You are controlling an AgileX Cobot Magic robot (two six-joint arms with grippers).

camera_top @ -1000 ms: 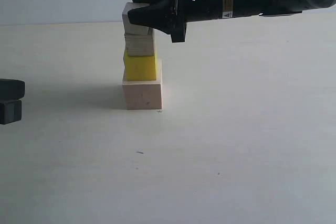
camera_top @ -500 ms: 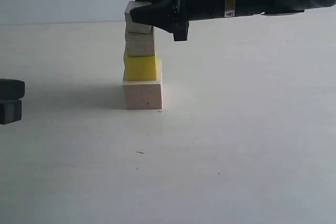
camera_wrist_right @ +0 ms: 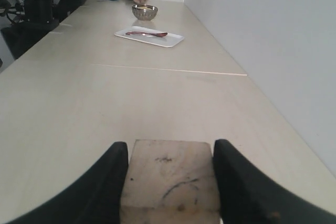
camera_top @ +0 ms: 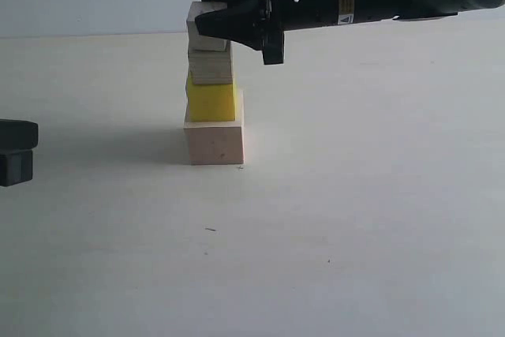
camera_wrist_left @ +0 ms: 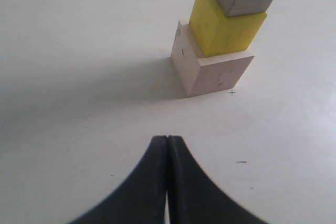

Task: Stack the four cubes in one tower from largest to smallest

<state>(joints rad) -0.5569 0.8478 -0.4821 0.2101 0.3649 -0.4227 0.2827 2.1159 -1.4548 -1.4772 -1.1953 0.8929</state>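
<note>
Right gripper [camera_wrist_right: 170,149] clamps small pale bare-wood cube [camera_wrist_right: 170,182], which sits on medium pale wood cube [camera_top: 211,68] above bright yellow cube [camera_top: 211,100]. Left gripper [camera_wrist_left: 167,179]: jaws pressed together.

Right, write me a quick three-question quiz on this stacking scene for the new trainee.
1. True or false: the yellow cube sits directly on the large cube.
2. What is between the fingers of the right gripper? A) the small cube B) the yellow cube C) nothing
3. Fill in: the left gripper is empty and its jaws are ____.

Key: 1 true; 2 A; 3 shut.
</note>
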